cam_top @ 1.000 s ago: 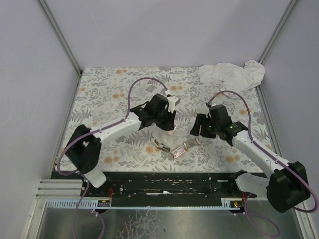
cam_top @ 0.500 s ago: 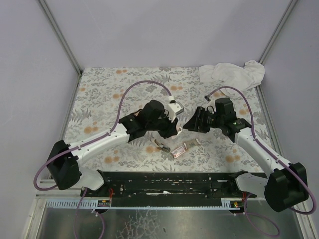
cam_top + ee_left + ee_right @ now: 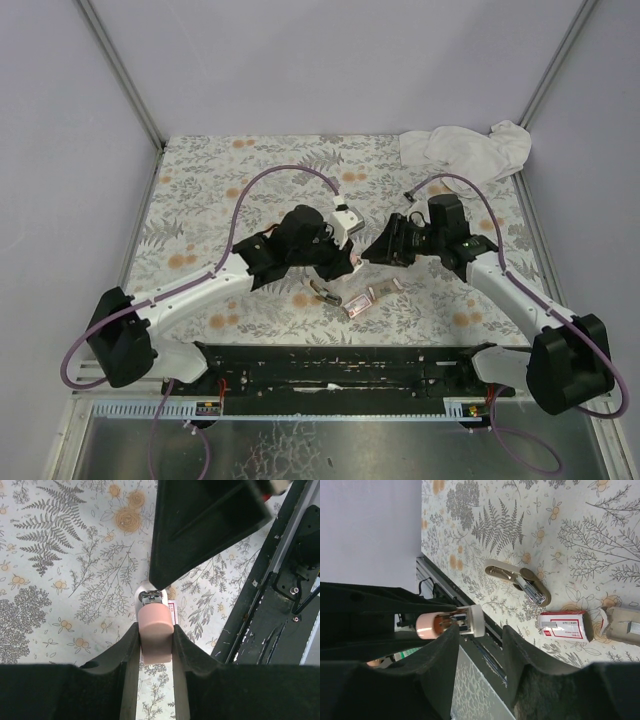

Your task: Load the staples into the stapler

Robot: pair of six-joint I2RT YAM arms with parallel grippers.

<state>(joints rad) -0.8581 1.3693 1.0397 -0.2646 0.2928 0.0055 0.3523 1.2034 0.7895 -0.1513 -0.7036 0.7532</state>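
Observation:
My left gripper (image 3: pixel 347 258) is shut on a small pink stapler (image 3: pixel 155 630) and holds it above the floral table, its metal end (image 3: pixel 151 597) pointing away. The same piece shows in the right wrist view (image 3: pixel 450 622), pink with a white end cap. My right gripper (image 3: pixel 378 248) is open, its fingers (image 3: pixel 520 650) on either side of that white end without touching it. On the table lie a beige-and-metal stapler part (image 3: pixel 520 580), the pink-and-maroon staples box (image 3: pixel 565 626) and its tan inner tray (image 3: pixel 622 625). From above the box (image 3: pixel 357 303) sits below both grippers.
A crumpled white cloth (image 3: pixel 465 150) lies at the far right corner. The black rail (image 3: pixel 340 365) runs along the table's near edge, close to the box. Grey walls enclose the table on three sides.
My right gripper has moved left and up, close to the left gripper. My left arm has swung its elbow down and left while keeping hold of the pink stapler.

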